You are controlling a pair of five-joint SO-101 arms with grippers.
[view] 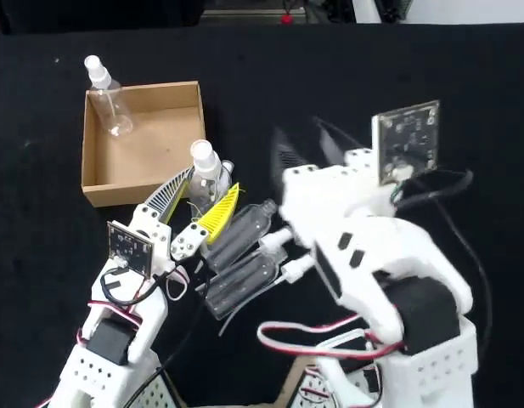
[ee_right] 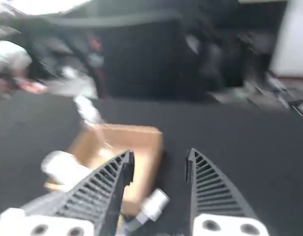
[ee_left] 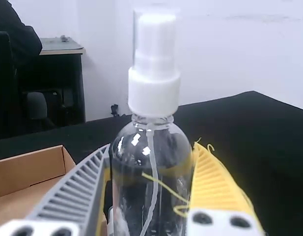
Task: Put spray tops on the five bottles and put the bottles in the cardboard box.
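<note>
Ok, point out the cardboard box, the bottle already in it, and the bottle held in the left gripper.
Cardboard box [view: 117, 194]: high view, near outer wall.
Bottle in the box [view: 115, 115]: high view, clear body.
Held bottle [ee_left: 153, 93]: left wrist view, white spray top collar.

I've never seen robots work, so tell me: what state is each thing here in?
Held bottle: upright, spray top on.
Box: open, one bottle inside.
Boxed bottle: leaning in a corner, top on.
Lying bottles: on their sides on the table.
Left jaws: shut on held bottle.
Right jaws: open, empty.
</note>
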